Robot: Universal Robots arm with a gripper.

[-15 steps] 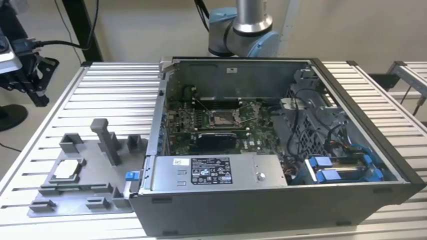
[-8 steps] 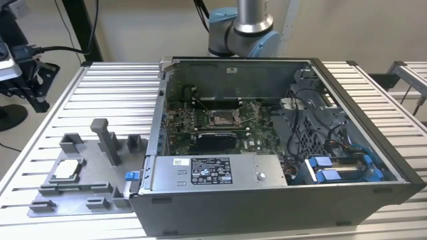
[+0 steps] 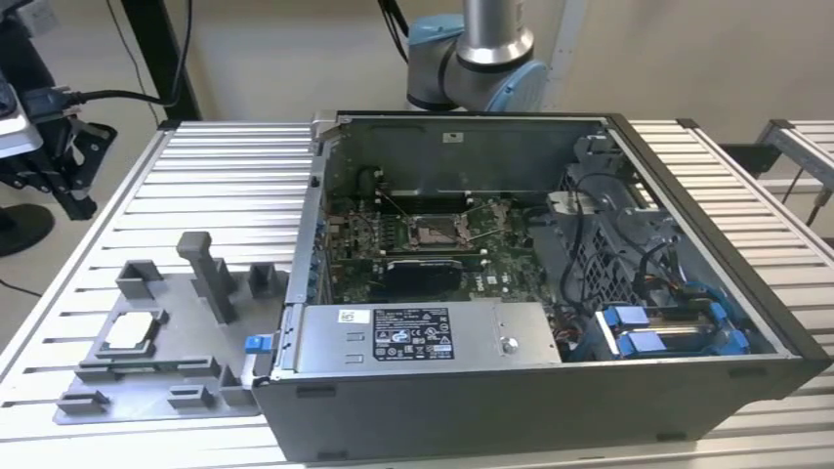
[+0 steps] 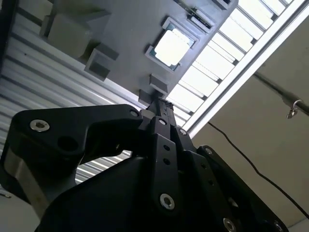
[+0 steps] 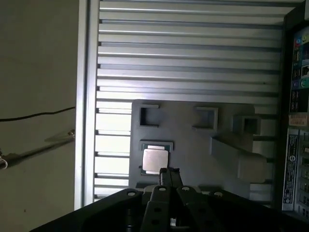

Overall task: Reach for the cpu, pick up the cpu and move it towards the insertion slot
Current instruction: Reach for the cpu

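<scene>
Hovers over the grey tray, gripper closed and empty, near the cpu. Cropped in the exterior view left of the computer case.

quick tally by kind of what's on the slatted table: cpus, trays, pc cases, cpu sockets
cpu: 1
grey tray: 1
computer case: 1
insertion slot: 1
total: 4

upright blocks beside cpu
</scene>
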